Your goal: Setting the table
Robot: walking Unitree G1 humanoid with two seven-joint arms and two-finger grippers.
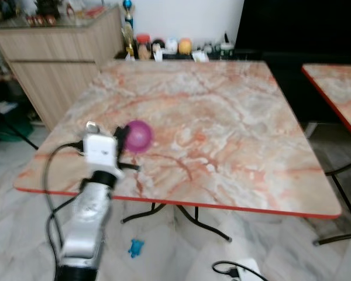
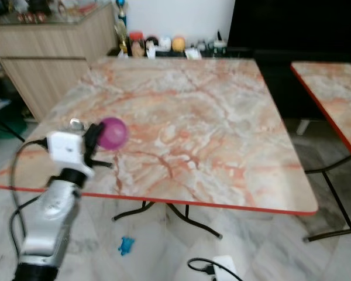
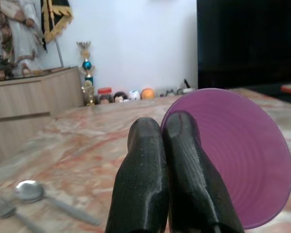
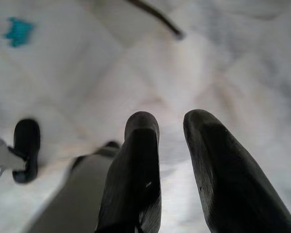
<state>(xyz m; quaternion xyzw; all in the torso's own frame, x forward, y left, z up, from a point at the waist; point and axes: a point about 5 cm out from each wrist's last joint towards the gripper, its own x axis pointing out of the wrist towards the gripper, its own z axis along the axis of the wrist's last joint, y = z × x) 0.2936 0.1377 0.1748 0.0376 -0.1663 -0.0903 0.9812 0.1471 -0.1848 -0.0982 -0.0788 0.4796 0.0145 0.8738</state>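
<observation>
Purple bowl (image 1: 139,136) above the table's (image 1: 234,134) near-left corner, its rim pinched by the left gripper (image 1: 121,139), fingers (image 3: 184,160) closed, at its 9 o'clock. Spoon (image 3: 31,190) and fork (image 3: 2,208) lie nearby. Right gripper (image 4: 170,127) hangs slightly parted, empty.

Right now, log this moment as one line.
left gripper shut on purple bowl | above table | spoon, fork placed | right gripper idle, open

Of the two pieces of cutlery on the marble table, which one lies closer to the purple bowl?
The silver spoon. It lies between the silver fork and the purple plastic bowl held by the left gripper; the fork sits farther out.
</observation>
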